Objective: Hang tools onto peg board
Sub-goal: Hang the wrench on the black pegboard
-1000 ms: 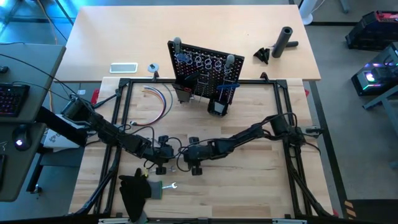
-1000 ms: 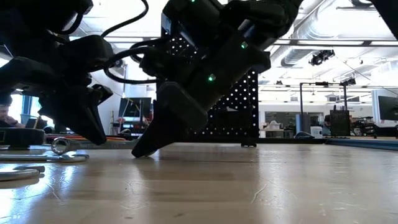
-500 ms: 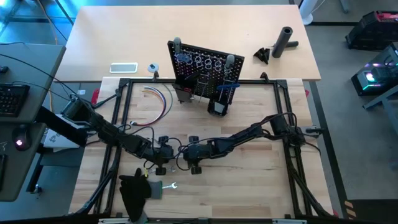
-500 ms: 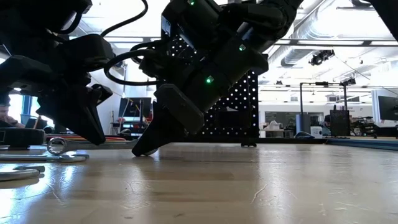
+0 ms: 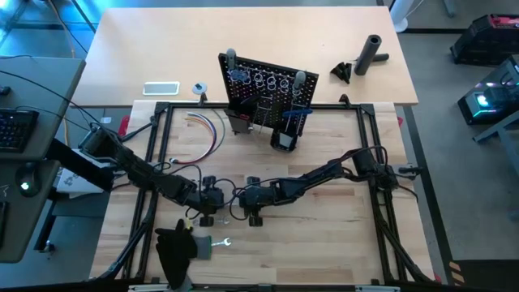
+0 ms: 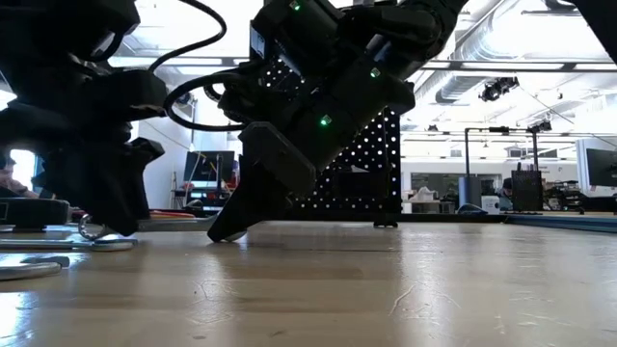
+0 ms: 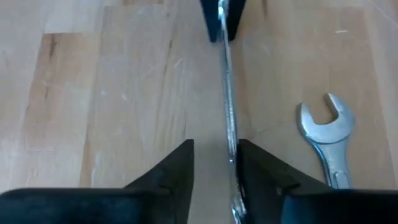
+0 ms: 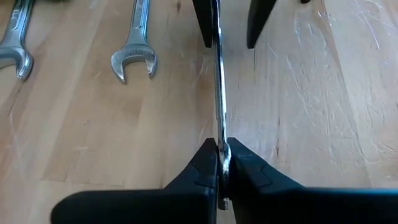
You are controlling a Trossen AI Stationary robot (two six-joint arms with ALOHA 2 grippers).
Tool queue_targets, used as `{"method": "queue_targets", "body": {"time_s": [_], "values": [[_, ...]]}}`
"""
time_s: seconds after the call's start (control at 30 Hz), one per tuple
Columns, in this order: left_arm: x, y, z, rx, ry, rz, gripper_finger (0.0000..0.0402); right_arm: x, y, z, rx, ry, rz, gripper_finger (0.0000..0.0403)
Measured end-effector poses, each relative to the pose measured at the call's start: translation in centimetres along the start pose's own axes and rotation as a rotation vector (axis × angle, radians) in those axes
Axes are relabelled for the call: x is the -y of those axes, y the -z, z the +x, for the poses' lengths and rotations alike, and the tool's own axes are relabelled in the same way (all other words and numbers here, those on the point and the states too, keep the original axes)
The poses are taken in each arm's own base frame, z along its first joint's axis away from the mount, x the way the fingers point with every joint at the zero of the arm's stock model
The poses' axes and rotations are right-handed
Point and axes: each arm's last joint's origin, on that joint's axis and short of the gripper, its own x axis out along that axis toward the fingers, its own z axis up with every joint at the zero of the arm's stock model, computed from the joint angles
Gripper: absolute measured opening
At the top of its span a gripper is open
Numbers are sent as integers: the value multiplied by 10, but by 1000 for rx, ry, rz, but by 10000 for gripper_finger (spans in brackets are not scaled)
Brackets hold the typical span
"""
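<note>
A silver wrench (image 8: pixel 219 93) stands on its narrow edge, low over the tabletop, between my two grippers near the table's middle. My right gripper (image 8: pixel 221 163) is shut on one end of it. My left gripper (image 7: pixel 214 168) is open around the other end (image 7: pixel 231 124); the wrench runs close along one finger's inner side, and I cannot tell whether they touch. In the low view a ring end (image 6: pixel 89 231) shows by the left gripper (image 6: pixel 111 226). The black peg board (image 5: pixel 263 93) stands upright at the far side. My right gripper pinches the wrench's shank near one end (image 8: pixel 220 146) between its two fingers (image 8: pixel 239 163), on the two flat faces. The fingers slant down from the table's right side and lie along the wrench. The wrench stands on edge and about level; whether it clears the table I cannot tell.
Two more wrenches (image 8: pixel 134 56) (image 8: pixel 15 50) lie flat beside the held one, and one (image 5: pixel 224 242) lies near the front by a black cloth (image 5: pixel 174 247). Coloured wires (image 5: pixel 209 130) lie at the far left. A black cylinder (image 5: pixel 370 53) lies beyond the frame.
In the low view my left gripper's fingers have spread apart, letting go of the wrench's ring end. The wrench has stayed where it was, still on edge, with my right gripper at its other end. Neither arm has travelled.
</note>
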Motion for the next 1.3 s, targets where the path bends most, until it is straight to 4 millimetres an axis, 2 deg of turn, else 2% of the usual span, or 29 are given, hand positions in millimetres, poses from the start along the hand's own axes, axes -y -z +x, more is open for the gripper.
{"method": "queue_targets", "body": {"time_s": [0.1,0.2,0.3,0.47,0.53,0.87,1.1,1.3], "values": [[-2,0,0,-7,-15,-25,130,0,0,0,-3,0,0,7],[-4,0,1,-11,-10,-25,125,0,0,0,-4,0,1,7],[-3,0,1,-15,-7,-11,96,0,0,0,-5,0,3,7],[-3,0,1,-21,13,12,21,0,1,0,-7,1,18,7],[-3,0,0,-22,13,17,9,0,1,0,-7,1,21,7],[-3,0,0,-17,8,36,5,-1,2,0,-9,-1,26,9],[-3,-1,0,-8,-1,46,2,-2,1,-1,-13,-11,48,55],[-2,-4,0,1,5,65,1,-4,-2,-12,-43,-26,42,66]]}}
